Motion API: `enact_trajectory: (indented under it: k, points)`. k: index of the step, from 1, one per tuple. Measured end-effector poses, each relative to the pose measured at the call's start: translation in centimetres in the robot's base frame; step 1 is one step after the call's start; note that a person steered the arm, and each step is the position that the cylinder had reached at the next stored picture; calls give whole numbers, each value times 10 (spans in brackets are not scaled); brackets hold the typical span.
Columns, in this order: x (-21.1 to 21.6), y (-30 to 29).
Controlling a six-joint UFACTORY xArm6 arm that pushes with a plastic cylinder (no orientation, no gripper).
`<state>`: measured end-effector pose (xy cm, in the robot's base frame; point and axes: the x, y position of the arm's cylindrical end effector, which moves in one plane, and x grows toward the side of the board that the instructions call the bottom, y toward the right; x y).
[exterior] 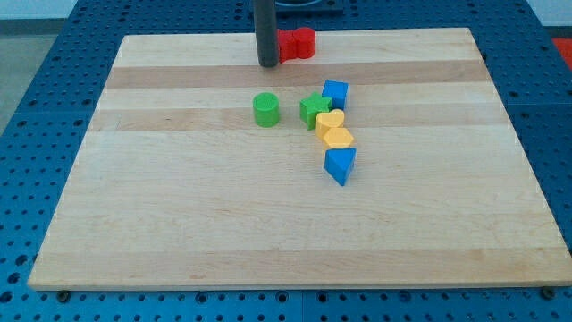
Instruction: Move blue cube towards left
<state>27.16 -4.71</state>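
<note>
The blue cube [336,93] sits right of centre in the upper half of the wooden board [179,224]. It touches a green star-shaped block [314,110] at its lower left and a yellow heart-shaped block [330,121] below it. My tip [268,64] rests on the board near the view's top, up and to the left of the blue cube and well apart from it. A red block [296,43] lies just right of the rod, partly hidden by it.
A green cylinder [265,109] stands left of the green star. A yellow hexagonal block [337,137] and a blue triangular block [340,165] continue the cluster downward. The board lies on a blue perforated table [36,80].
</note>
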Motion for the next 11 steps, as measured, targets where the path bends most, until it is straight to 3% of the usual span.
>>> enact_trajectory:
  k: [1, 5, 7, 11]
  points:
    - [22, 7]
    - [50, 139]
    - [75, 136]
    - [68, 96]
